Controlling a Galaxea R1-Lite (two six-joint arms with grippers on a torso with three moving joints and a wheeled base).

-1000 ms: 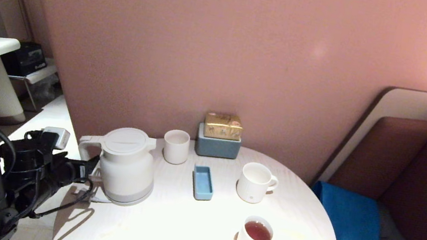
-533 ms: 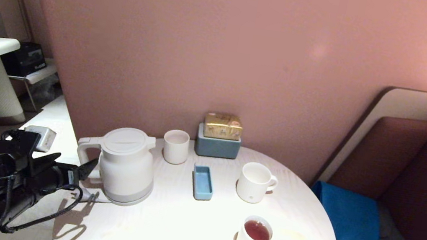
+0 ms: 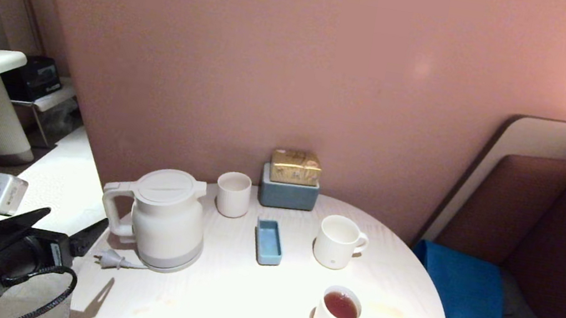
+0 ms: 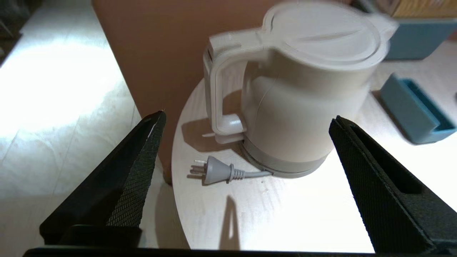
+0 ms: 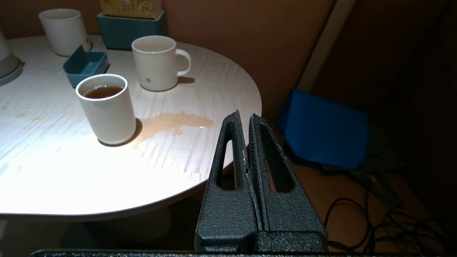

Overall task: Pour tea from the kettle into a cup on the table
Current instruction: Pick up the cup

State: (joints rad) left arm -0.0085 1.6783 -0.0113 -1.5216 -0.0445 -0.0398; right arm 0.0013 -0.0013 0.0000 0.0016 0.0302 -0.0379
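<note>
Kettle [image 3: 168, 217] stands released as left gripper [image 3: 73, 231], fingers wide and empty, has backed off.

Off the tips of my left gripper [image 3: 73, 228] stands the round white table [image 3: 237, 315], carrying the large off-white electric kettle [image 3: 167, 217] nearest me with its grey plug [image 3: 108, 259] lying alongside. Farther out sit a ribbed white cup [image 3: 233, 193], a small blue tray [image 3: 269, 242], a grey-blue box [image 3: 288, 194], a white handled mug [image 3: 338, 241] and the plain white cup [image 3: 336, 317] of reddish-brown tea [image 3: 341, 306], a pale brownish puddle [image 5: 171, 123] touching its foot.
</note>
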